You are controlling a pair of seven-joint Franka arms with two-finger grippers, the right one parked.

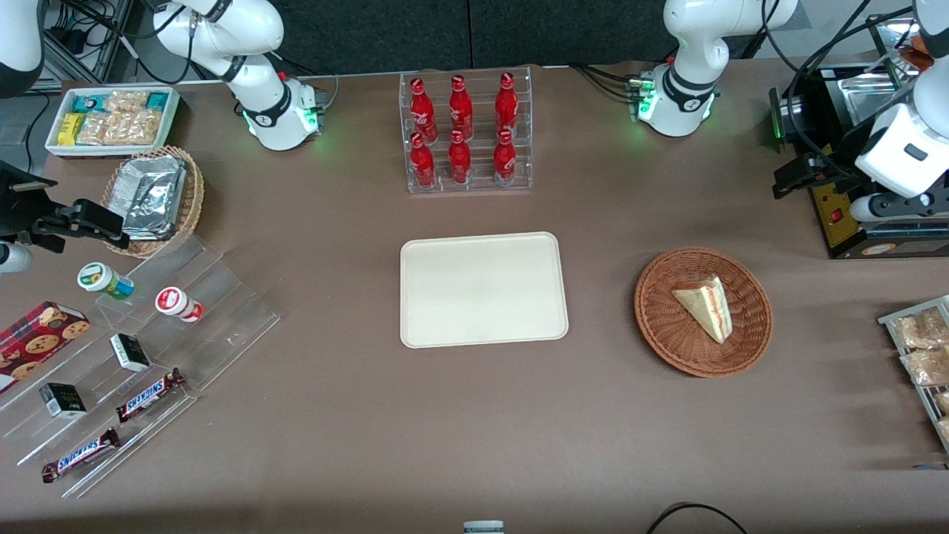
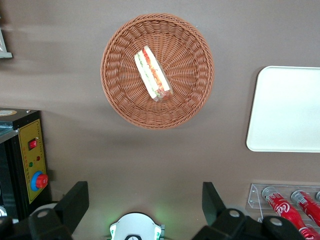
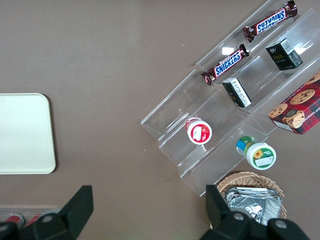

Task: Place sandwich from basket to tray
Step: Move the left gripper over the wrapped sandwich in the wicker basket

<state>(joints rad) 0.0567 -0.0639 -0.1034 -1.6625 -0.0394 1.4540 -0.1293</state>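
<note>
The sandwich, a white bread wedge with red and yellow filling, lies in the round reddish-brown basket. The cream tray lies bare beside the basket, toward the parked arm's end. My left gripper hangs high above the table at the working arm's end, farther from the front camera than the basket. In the left wrist view the gripper is open and empty, with the sandwich, the basket and the tray well below it.
A clear rack of red bottles stands farther back than the tray. A black box with a yellow panel sits under my gripper. A rack of snack packets lies at the table's working-arm end.
</note>
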